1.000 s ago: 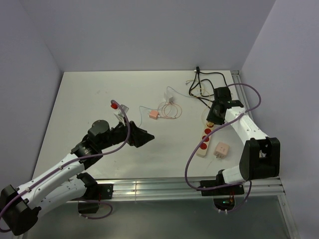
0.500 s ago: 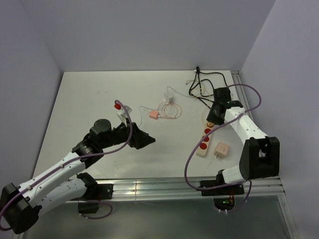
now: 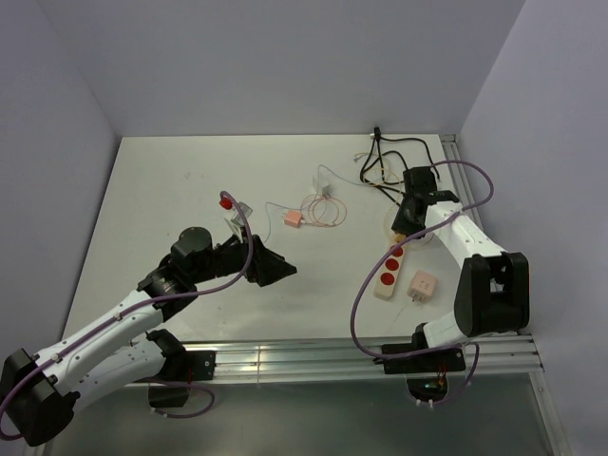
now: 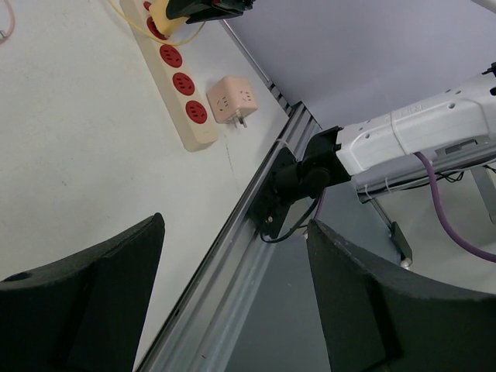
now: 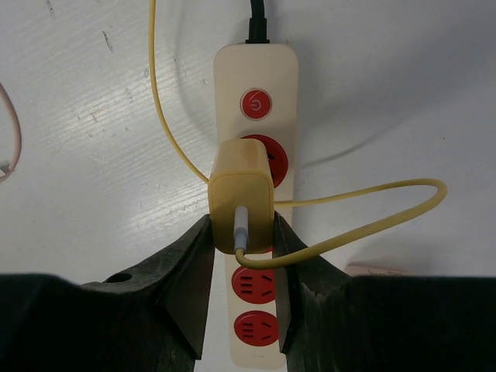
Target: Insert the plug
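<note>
A cream power strip with red sockets lies at the table's right side, also in the top view and the left wrist view. My right gripper is shut on a yellow plug with a yellow cable, held over the strip's upper sockets, just below the red switch. In the top view the right gripper sits at the strip's far end. My left gripper is open and empty, hovering mid-table, left of the strip.
A pink cube adapter lies right of the strip. Black cables are bundled at the back right. A small pink plug with a coiled thin wire lies mid-table. The metal rail runs along the near edge.
The left gripper has barely moved. The right gripper has shifted a little with the yellow plug at the strip's far end.
</note>
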